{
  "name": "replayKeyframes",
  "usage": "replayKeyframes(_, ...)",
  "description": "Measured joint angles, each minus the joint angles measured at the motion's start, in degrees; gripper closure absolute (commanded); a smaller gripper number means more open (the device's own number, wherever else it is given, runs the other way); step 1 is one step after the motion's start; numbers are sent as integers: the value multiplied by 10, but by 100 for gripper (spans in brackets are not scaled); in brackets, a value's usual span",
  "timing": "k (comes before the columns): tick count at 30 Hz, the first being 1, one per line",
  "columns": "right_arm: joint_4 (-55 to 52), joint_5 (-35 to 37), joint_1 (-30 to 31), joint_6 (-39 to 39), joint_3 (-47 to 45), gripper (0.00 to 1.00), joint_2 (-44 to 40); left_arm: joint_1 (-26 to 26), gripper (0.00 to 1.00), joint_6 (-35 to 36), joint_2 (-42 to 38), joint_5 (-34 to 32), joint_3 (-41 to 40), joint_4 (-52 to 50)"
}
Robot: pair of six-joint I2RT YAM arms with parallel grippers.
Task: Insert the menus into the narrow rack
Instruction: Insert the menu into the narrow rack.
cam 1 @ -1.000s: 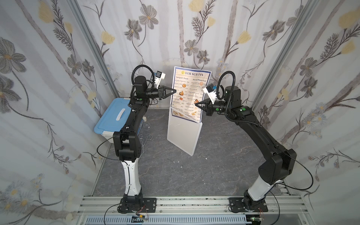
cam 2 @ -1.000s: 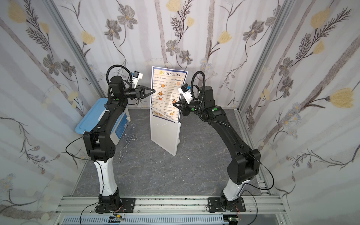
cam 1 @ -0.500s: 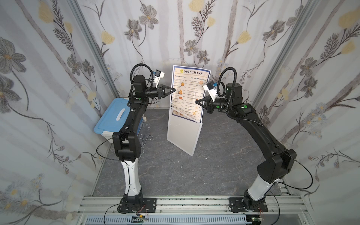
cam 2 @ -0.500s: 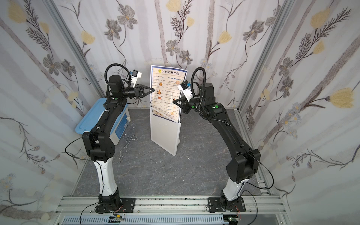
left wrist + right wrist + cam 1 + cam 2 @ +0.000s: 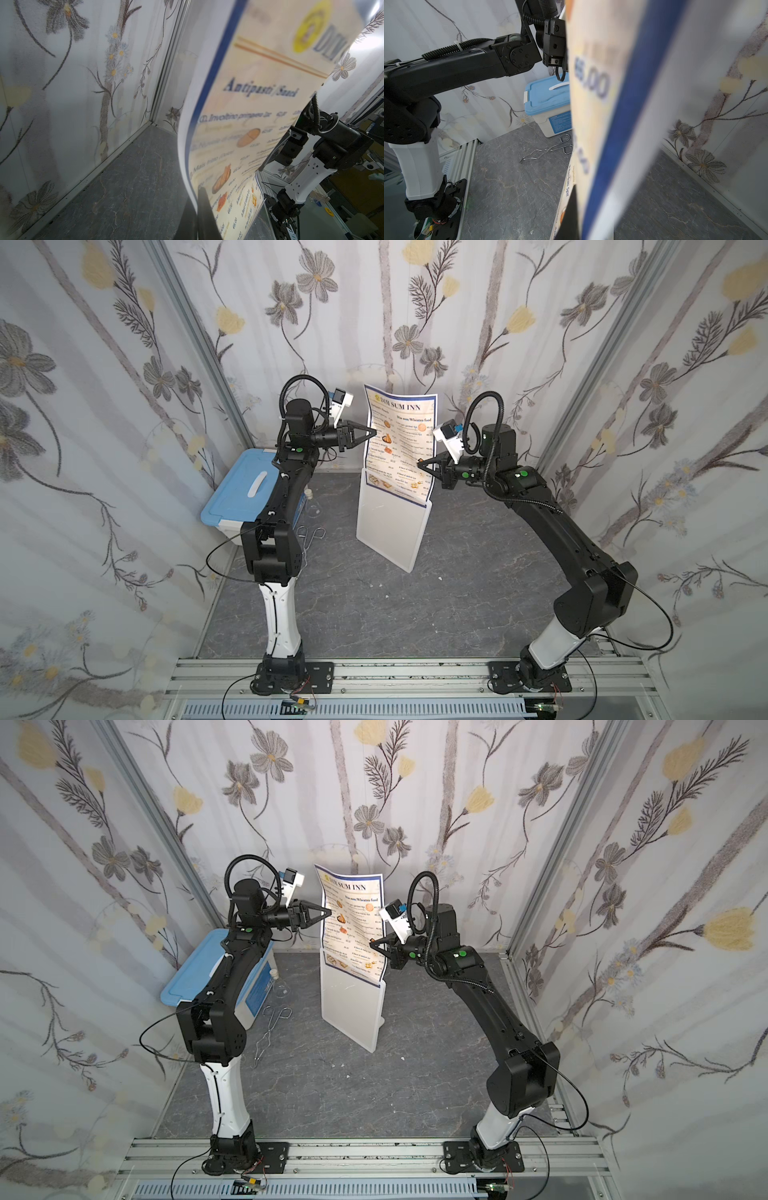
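Note:
The menu (image 5: pixel 399 435) (image 5: pixel 353 919), a white sheet with a blue border headed "DIM SUM INN", stands upright with its bottom strip inside the top of the narrow rack (image 5: pixel 390 531) (image 5: pixel 353 1015). The rack is a white translucent sleeve standing upright on the grey floor. My left gripper (image 5: pixel 375 432) (image 5: pixel 330 912) is shut on the menu's left edge at mid height. My right gripper (image 5: pixel 419 462) (image 5: pixel 371 944) is shut on its right edge, lower down. In the left wrist view the sheet (image 5: pixel 239 124) curves between the pinching fingertips (image 5: pixel 202 199). In the right wrist view it (image 5: pixel 602 104) fills the centre.
A blue-lidded storage box (image 5: pixel 245 497) (image 5: pixel 548 99) sits at the back left under the left arm. Metal tongs (image 5: pixel 309 535) (image 5: pixel 548 151) lie on the floor beside it. Flowered walls close in on three sides, and an aluminium rail runs along the front.
Both grippers stay shut on the menu at nearly the same places. The sheet's top edge has flexed slightly and is a little more curved.

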Motion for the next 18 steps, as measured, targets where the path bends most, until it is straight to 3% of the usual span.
replayKeyframes(6,10,2,0,5,-26,100,-10,-1,84,16,-1,-7,0,-22)
replayKeyframes(18,43,-7,1,46,-57,100,-31,-8,82,66,-11,-23,6,-80)
